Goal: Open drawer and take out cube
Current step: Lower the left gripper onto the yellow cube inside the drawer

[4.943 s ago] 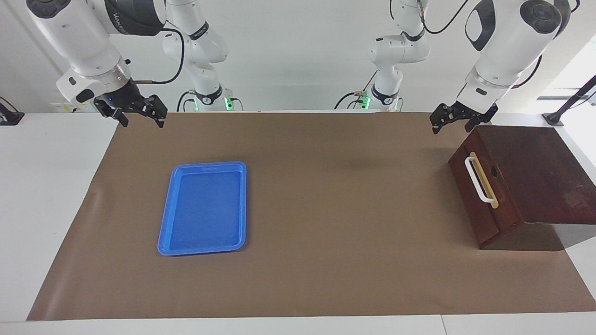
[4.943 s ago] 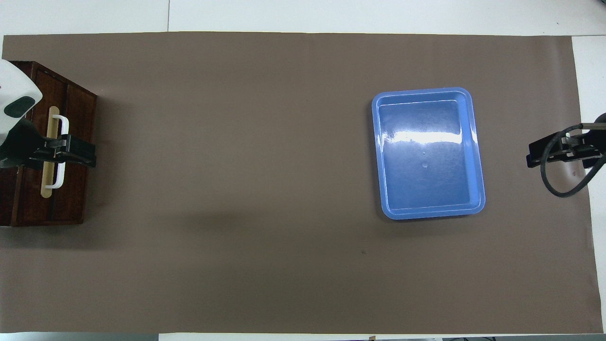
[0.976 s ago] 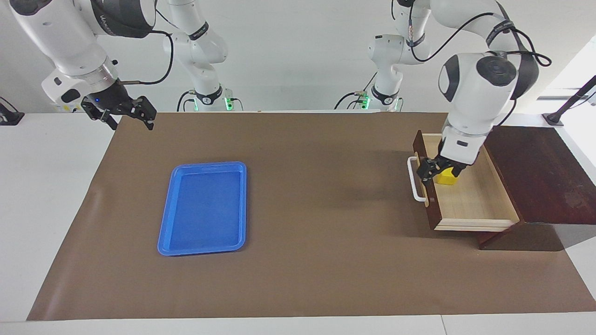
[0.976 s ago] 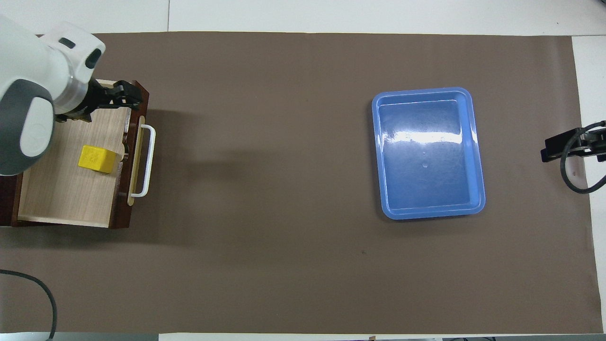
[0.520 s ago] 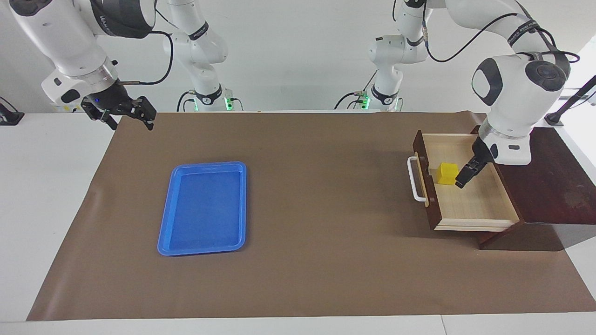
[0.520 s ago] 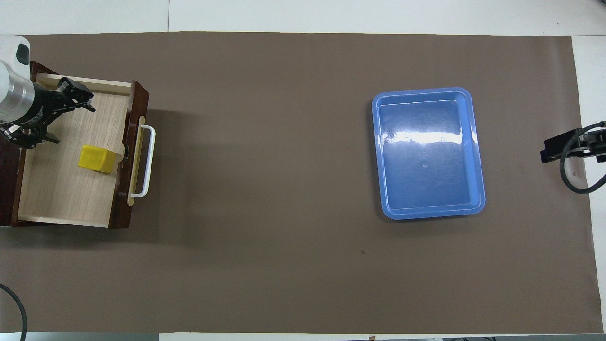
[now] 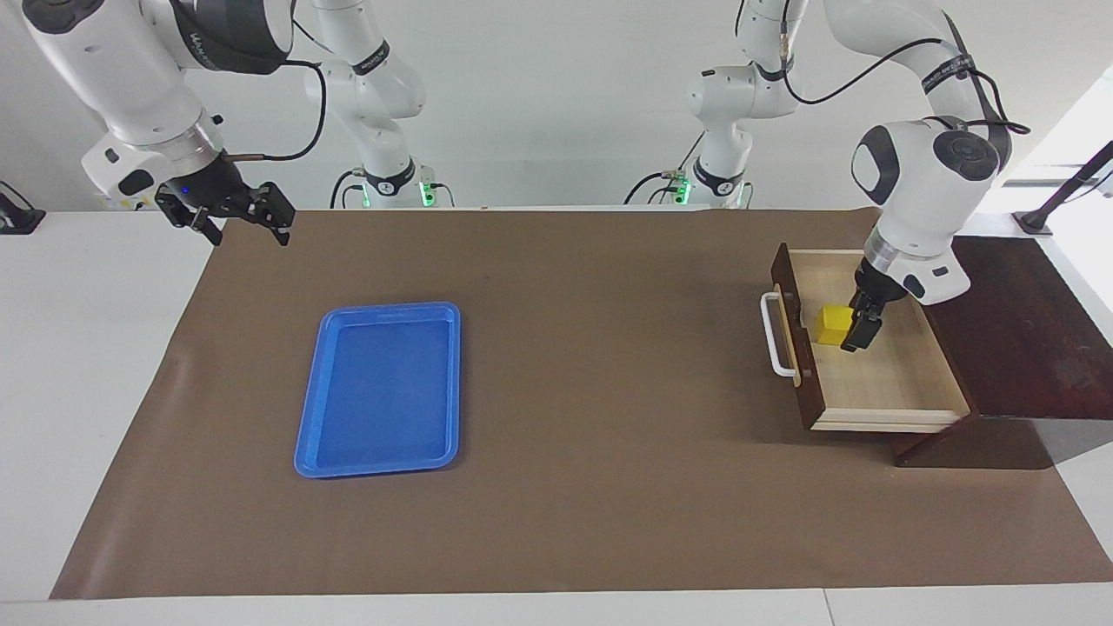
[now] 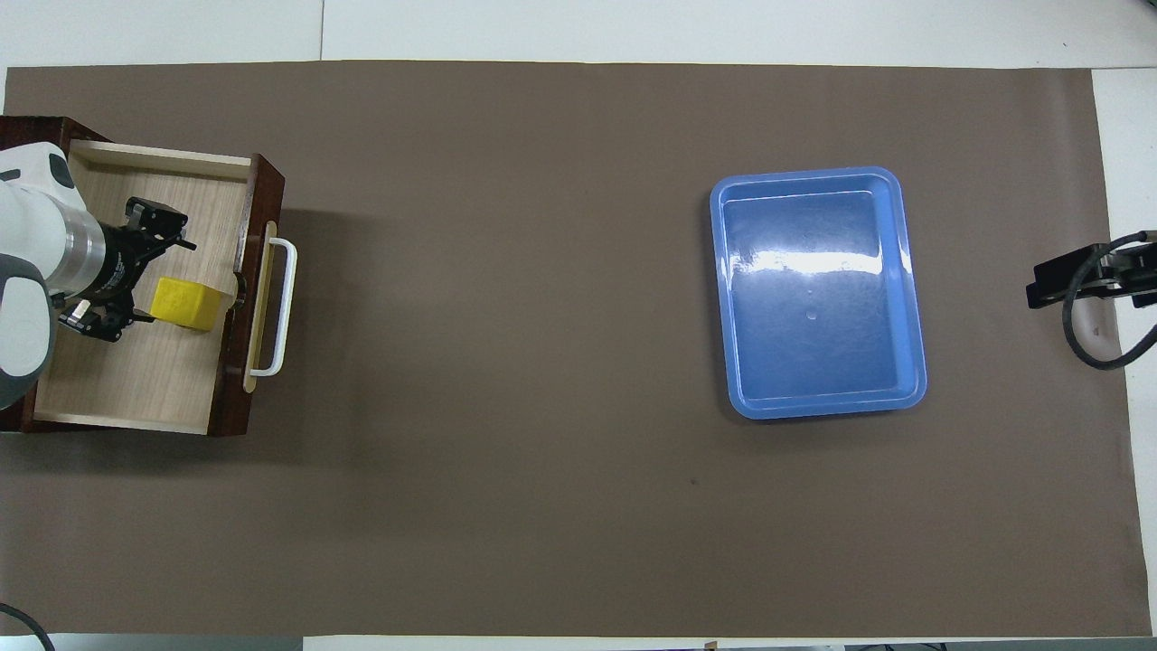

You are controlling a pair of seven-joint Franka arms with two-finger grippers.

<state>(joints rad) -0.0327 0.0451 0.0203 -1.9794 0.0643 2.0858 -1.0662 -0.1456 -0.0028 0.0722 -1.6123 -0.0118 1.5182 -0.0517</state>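
The dark reddish-brown wooden drawer [image 7: 869, 348] with its white bar handle [image 7: 776, 335] stands pulled out at the right of the facing view, so the opening looks done; lifting the cube out is left. The small bright yellow cube [image 7: 836, 324] sits on the drawer's pale wood floor, close against the drawer front, a plain solid block with clean edges. The left gripper [image 7: 861, 330] is lowered into the drawer just beside the cube, fingers spread and holding nothing. The right gripper [image 7: 233, 211] waits over the surface's edge at upper left, fingers released, well apart from the blue plastic tray [image 7: 323, 396].
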